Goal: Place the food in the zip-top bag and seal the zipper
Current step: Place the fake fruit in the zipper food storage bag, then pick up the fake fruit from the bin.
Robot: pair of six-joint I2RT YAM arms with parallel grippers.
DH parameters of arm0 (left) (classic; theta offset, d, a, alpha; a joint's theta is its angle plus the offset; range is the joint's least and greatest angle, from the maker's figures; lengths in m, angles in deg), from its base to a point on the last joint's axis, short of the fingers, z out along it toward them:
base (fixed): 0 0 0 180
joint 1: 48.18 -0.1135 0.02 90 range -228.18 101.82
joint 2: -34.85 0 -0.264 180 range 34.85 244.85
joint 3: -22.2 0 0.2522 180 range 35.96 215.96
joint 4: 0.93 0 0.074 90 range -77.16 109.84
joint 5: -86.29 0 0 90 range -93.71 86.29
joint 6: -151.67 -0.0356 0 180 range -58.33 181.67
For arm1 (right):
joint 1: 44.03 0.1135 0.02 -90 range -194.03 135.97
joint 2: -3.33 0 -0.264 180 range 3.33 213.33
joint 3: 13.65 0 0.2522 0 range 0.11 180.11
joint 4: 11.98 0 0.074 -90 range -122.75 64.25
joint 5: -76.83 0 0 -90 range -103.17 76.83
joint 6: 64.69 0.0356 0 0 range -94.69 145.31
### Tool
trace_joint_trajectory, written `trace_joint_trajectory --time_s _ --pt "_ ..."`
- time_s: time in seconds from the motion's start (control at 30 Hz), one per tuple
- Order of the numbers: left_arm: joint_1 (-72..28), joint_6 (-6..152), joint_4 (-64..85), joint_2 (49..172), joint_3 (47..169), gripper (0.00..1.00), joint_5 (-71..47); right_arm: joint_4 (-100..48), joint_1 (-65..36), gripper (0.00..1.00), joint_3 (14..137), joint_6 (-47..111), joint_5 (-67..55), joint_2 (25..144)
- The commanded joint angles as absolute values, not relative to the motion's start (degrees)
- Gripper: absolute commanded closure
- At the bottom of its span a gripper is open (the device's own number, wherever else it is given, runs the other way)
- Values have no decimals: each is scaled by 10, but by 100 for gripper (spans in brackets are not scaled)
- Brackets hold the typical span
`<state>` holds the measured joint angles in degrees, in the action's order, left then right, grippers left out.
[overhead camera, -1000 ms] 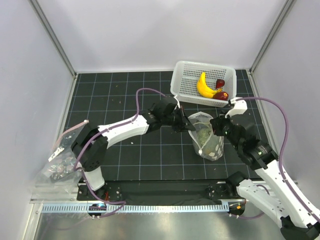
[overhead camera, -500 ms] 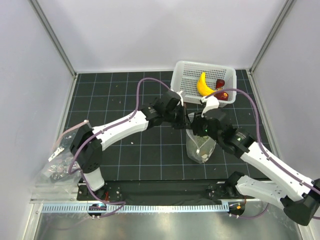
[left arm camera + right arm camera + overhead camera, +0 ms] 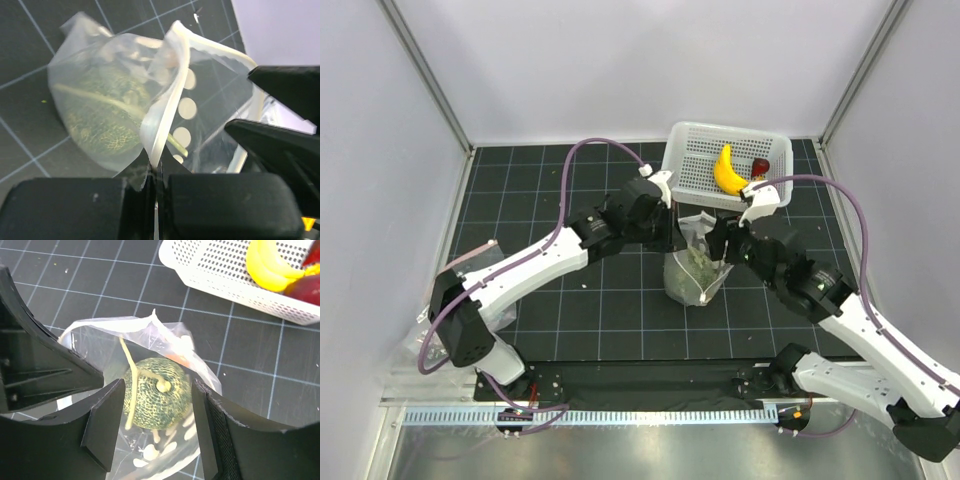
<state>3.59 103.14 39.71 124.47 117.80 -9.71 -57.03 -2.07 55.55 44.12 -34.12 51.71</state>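
Right tool [image 3: 157,426] has just opened over the zip-top bag [image 3: 692,272], leaving the melon [image 3: 157,392] inside. Left tool [image 3: 157,181] clamps the bag's rim. More handling of the bag is likely next.

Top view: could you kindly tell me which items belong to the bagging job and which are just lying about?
Job: zip-top bag, melon inside it, banana, red fruit, left gripper pinching the rim, right gripper open above.
Lying about: white basket, clear plastic clutter far left.

R wrist: banana [image 3: 263,264] half off-frame
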Motion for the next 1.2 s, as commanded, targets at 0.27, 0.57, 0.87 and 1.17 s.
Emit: trace_joint_trajectory --time_s 0.27,0.57,0.87,1.17 --pt "37 943 451 1154 1162 100 11 -525 -18 35 576 417 -313 576" --pt "37 933 555 1111 1184 100 281 -462 -18 33 606 421 -372 600" --pt "51 882 536 1101 1146 100 469 -441 -143 34 673 437 -366 703" --pt "51 874 592 1189 1197 100 479 -384 -271 3 750 454 -309 899"
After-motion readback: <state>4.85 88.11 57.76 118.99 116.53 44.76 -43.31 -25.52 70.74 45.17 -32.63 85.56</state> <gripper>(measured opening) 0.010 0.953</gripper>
